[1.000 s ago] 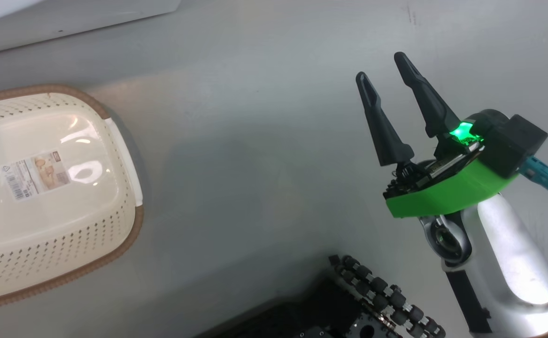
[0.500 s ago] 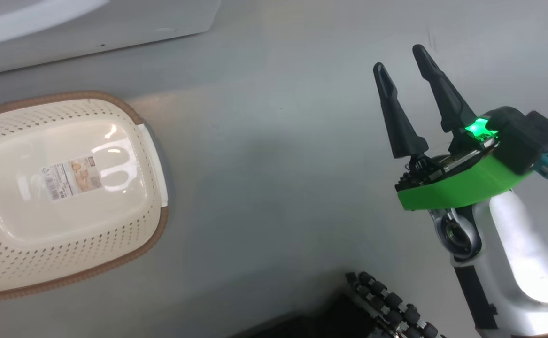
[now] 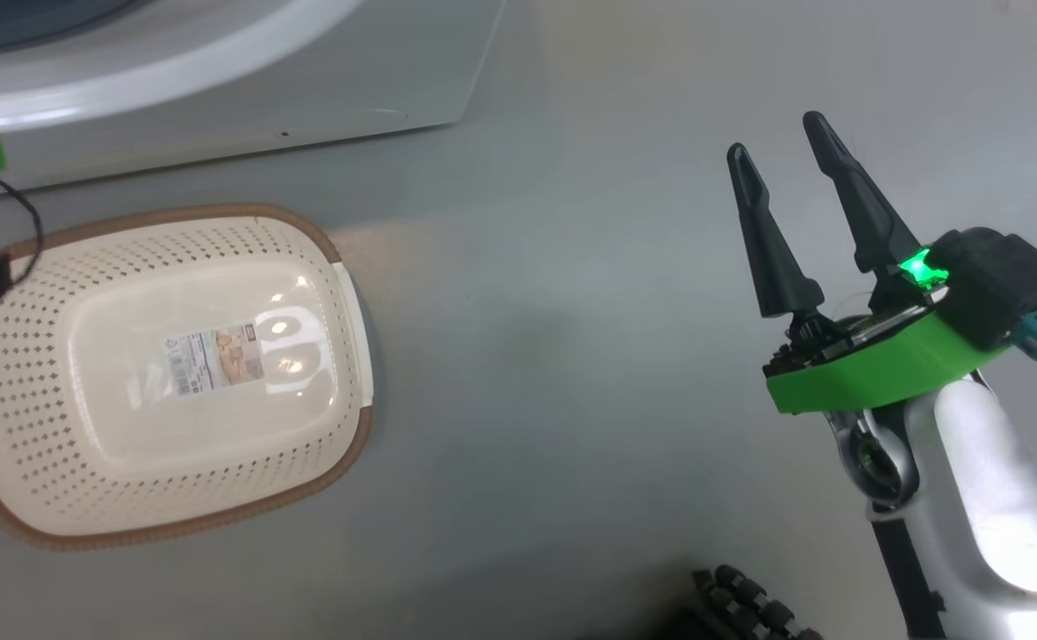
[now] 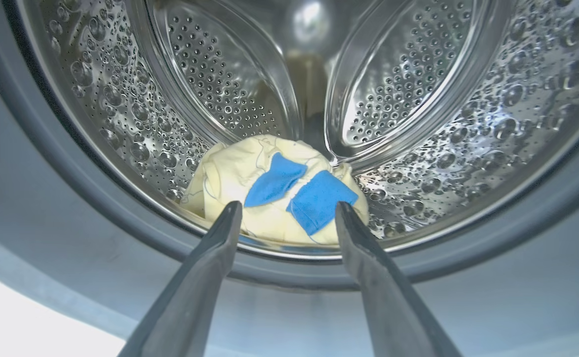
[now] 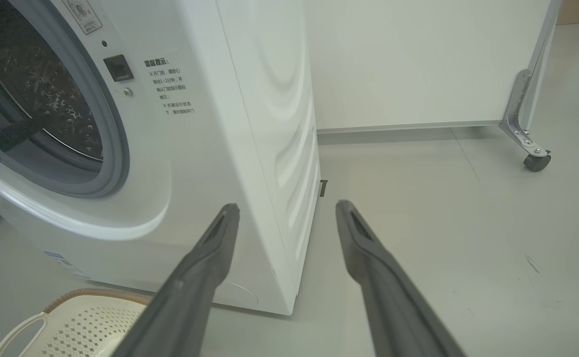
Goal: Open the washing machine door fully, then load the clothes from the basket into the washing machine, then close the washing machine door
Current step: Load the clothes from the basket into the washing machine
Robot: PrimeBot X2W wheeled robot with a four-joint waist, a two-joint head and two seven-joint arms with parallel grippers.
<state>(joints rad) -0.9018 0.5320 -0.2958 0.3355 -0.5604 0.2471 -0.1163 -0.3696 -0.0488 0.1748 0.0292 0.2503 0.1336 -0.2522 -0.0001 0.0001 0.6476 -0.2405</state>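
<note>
The left gripper (image 4: 288,206) is spread wide and grips nothing, its two dark fingers pointing into the perforated steel drum (image 4: 468,124) of the big white front-loading washing machine (image 5: 249,124). Just beyond its fingertips, the soft cream-yellow clothes with blue patches (image 4: 269,218) lie at the drum's bottom. The right gripper (image 3: 777,135) is equally wide and empty above the grey floor (image 3: 554,356). The cream perforated plastic basket with a brown rim (image 3: 171,212) sits well to its left.

Bright, even overhead light. Glare spots sit on the basket (image 3: 171,484) bottom and the right forearm (image 3: 989,498); a green light (image 3: 913,265) glows above it. The drum (image 4: 468,124) sparkles and bows with wide-angle distortion. The left fingers (image 4: 190,292) blur toward the lens. Floor (image 3: 571,356) shadows are soft.
</note>
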